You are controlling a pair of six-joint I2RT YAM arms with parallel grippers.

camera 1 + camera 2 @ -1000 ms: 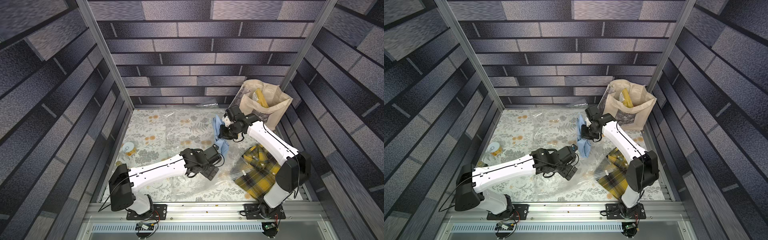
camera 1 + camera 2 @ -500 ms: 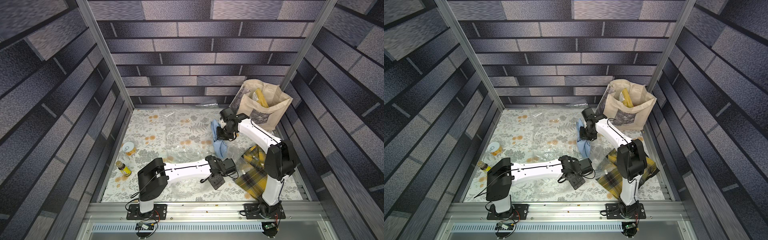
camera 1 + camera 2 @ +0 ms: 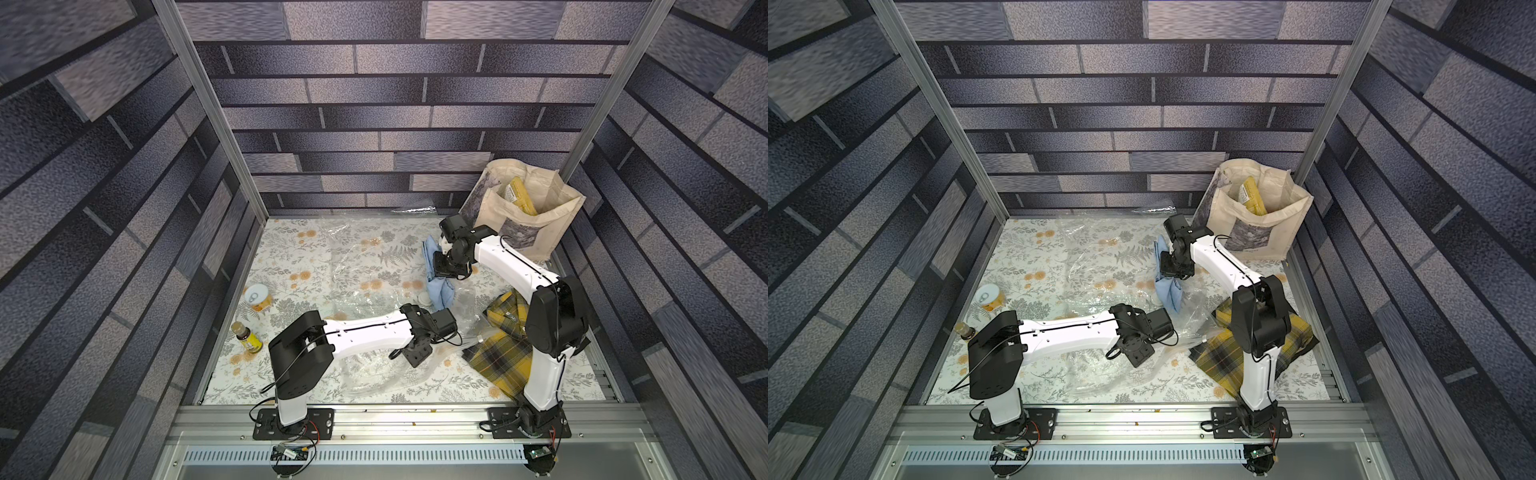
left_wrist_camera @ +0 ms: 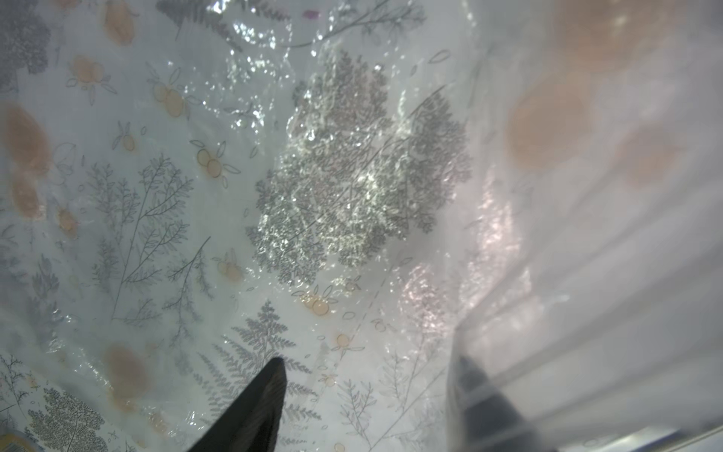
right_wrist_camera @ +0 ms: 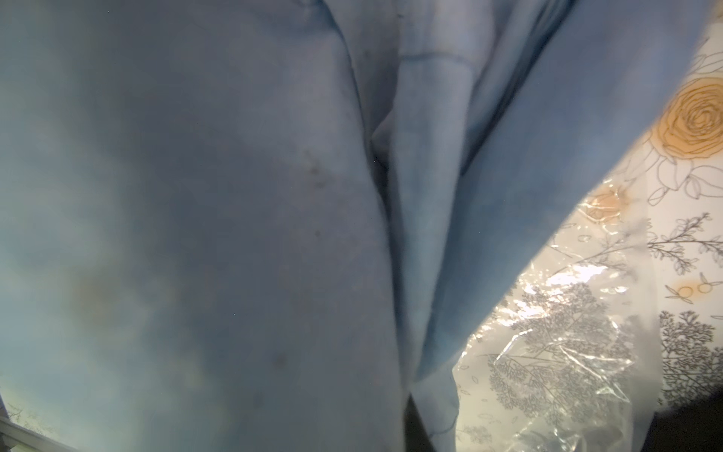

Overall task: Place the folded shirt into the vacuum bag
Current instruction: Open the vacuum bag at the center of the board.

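Observation:
The folded shirt (image 3: 437,286) (image 3: 1168,291) is light blue and hangs in the air at the right rear of the table. My right gripper (image 3: 445,266) is shut on its top, and the cloth (image 5: 234,195) fills the right wrist view and hides the jaws. The vacuum bag (image 3: 365,266) (image 3: 1092,270) lies crinkled and transparent across the flowered table, with a small white cap (image 3: 424,297) by the shirt's lower tip. My left gripper (image 4: 371,364) is low at the bag's near right edge, jaws apart. One of its fingers (image 4: 481,395) sits behind a plastic layer (image 4: 547,274).
A beige canvas tote (image 3: 536,224) stands at the back right corner. A yellow plaid shirt (image 3: 498,353) lies at the front right, under the right arm. A can (image 3: 257,296) and a small bottle (image 3: 247,336) stand by the left wall.
My left arm has come down at the bag's near right edge and its jaws have narrowed. My right gripper with the blue shirt has shifted slightly left.

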